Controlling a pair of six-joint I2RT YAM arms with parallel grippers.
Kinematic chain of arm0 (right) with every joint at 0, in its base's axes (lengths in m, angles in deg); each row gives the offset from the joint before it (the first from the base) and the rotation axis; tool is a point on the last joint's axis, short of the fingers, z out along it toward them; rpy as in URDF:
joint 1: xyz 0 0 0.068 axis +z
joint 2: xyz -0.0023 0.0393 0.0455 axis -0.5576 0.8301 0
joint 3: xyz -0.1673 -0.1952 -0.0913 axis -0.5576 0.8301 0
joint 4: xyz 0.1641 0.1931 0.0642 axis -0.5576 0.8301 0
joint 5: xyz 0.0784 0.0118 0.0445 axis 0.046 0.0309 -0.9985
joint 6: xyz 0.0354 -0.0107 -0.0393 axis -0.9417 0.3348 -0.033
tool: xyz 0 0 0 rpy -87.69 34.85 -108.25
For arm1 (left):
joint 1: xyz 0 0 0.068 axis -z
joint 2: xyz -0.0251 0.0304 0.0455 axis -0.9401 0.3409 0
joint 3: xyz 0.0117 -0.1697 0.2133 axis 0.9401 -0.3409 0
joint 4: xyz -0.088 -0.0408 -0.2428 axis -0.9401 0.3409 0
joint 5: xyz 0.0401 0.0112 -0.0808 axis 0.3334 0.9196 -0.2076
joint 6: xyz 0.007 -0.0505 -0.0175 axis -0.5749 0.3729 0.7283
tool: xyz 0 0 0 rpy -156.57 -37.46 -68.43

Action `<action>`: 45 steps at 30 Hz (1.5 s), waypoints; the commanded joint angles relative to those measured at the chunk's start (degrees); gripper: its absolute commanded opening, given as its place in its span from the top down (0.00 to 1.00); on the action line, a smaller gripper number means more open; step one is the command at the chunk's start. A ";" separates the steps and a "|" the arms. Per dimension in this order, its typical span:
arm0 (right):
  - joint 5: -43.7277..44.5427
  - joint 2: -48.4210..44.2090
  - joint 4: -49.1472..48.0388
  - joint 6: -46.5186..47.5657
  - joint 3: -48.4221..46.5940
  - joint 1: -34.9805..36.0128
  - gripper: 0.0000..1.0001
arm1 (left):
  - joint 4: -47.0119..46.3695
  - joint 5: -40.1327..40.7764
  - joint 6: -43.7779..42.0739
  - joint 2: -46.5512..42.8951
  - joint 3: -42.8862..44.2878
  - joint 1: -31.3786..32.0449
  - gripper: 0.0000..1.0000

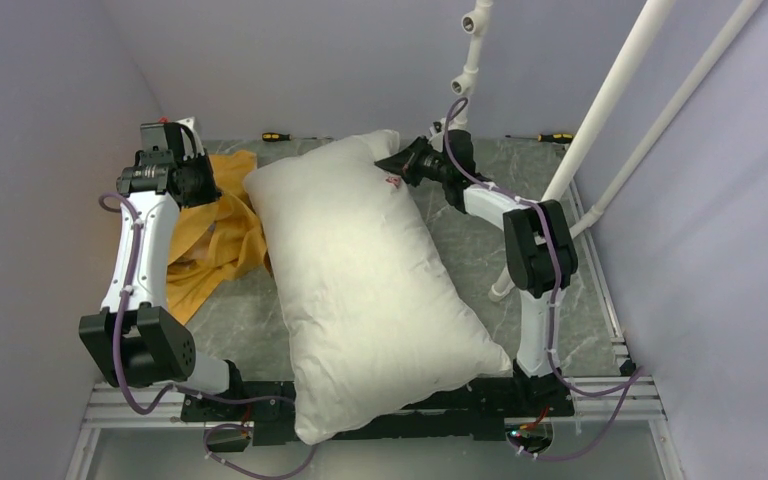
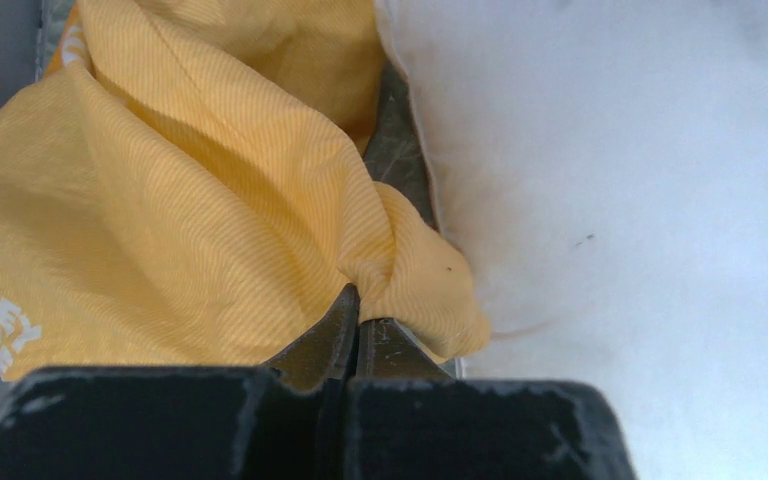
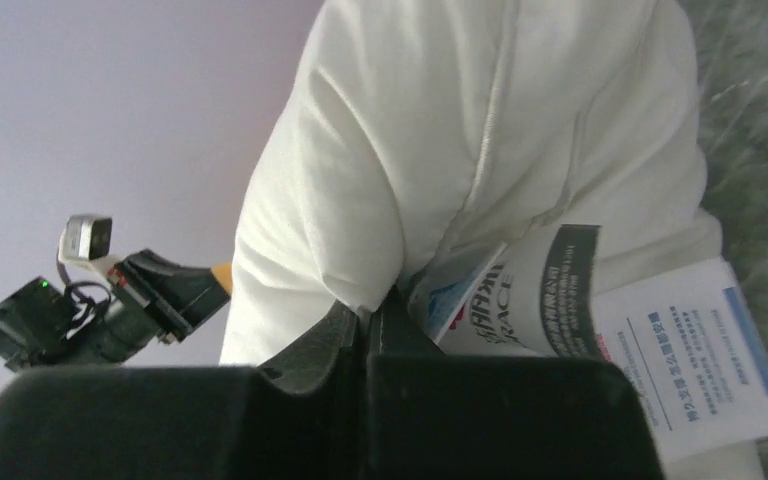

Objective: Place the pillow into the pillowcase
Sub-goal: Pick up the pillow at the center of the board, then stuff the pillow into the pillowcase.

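Plump white rectangular fabric pillow [image 1: 370,270] lies diagonally across the grey marbled table [image 1: 485,280], the crumpled orange-yellow fabric pillowcase [image 1: 215,230] touching its left side.
Its near corner overhangs the table's near edge between the arm bases; its far end, bearing a small red logo [image 1: 393,182], points toward the far edge. The right gripper [image 3: 375,310] is pinched tight on that far end's seam, just beside printed paper tags [image 3: 620,330]. The left gripper [image 2: 358,322], near the table's far left corner, is closed on a bunched fold of the pillowcase.
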 commanded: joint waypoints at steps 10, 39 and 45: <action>-6.47 -27.46 15.45 18.45 1.38 4.96 1.00 | 2.33 2.25 -1.50 -7.28 0.13 0.34 1.00; -8.11 -57.58 41.83 39.78 2.28 5.58 1.00 | -8.25 2.47 0.48 4.52 21.62 10.06 1.00; -5.82 -55.28 48.39 41.12 0.99 5.69 1.00 | -6.37 4.09 1.71 8.66 27.00 10.27 1.00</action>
